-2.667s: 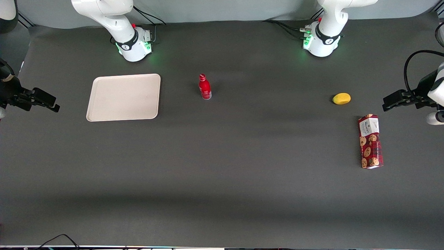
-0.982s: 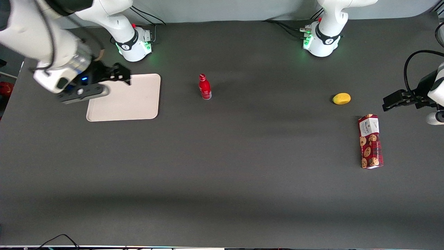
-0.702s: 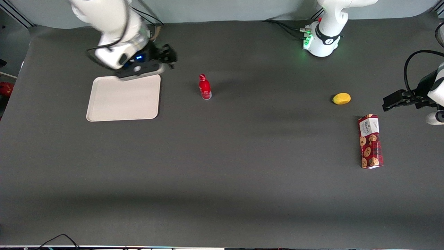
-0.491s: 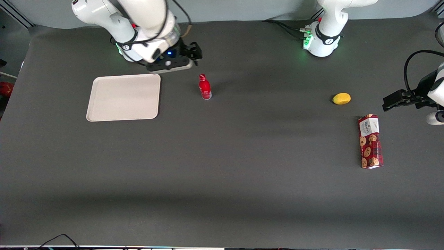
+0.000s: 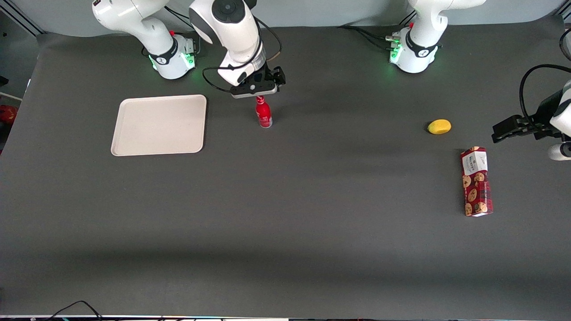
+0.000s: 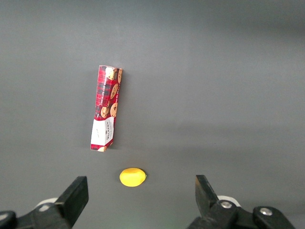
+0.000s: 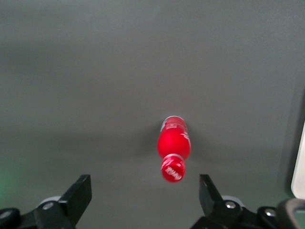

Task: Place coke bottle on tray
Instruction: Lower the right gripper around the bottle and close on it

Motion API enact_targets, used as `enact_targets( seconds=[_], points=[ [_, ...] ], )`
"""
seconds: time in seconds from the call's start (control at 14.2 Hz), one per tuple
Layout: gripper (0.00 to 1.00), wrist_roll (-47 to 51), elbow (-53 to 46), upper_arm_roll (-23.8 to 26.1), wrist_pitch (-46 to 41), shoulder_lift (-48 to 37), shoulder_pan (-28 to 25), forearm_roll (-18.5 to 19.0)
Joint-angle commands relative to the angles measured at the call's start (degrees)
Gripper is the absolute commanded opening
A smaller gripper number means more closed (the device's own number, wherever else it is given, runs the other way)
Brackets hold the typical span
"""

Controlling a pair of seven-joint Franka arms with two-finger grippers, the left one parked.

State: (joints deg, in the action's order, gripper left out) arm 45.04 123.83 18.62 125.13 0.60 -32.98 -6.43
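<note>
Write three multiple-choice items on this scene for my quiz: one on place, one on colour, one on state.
1. Where is the hand?
A. Above the bottle
B. On the tray
C. Beside the box

2. What colour is the fruit?
A. Green
B. Yellow
C. Purple

3. How is the bottle?
A. Lying on the tray
B. Upright on the table
C. Lifted in the hand

Key: 1 A, the hand hangs over the bottle's cap, fingers open. 2 B, it is plainly yellow. 3 B, it stands on the table, apart from the tray.
</note>
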Motion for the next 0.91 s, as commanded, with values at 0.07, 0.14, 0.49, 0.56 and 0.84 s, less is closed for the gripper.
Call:
enact_targets(
  seconds=[0.07,0.14,0.49,0.56,0.84],
  points=[
    [1.00,1.5,8.2,0.4,8.6,-0.7,0.2,1.9],
    [1.00,1.9,8.3,0.4,9.0,0.1,0.2,1.9],
    [1.00,4.3,8.4,2.7,9.3,3.5,0.2,1.9],
    [1.00,4.4,8.5,3.5,9.4,3.5,0.2,1.9],
    [1.00,4.4,10.1,4.4,10.8,4.0,0.2,3.1]
  ],
)
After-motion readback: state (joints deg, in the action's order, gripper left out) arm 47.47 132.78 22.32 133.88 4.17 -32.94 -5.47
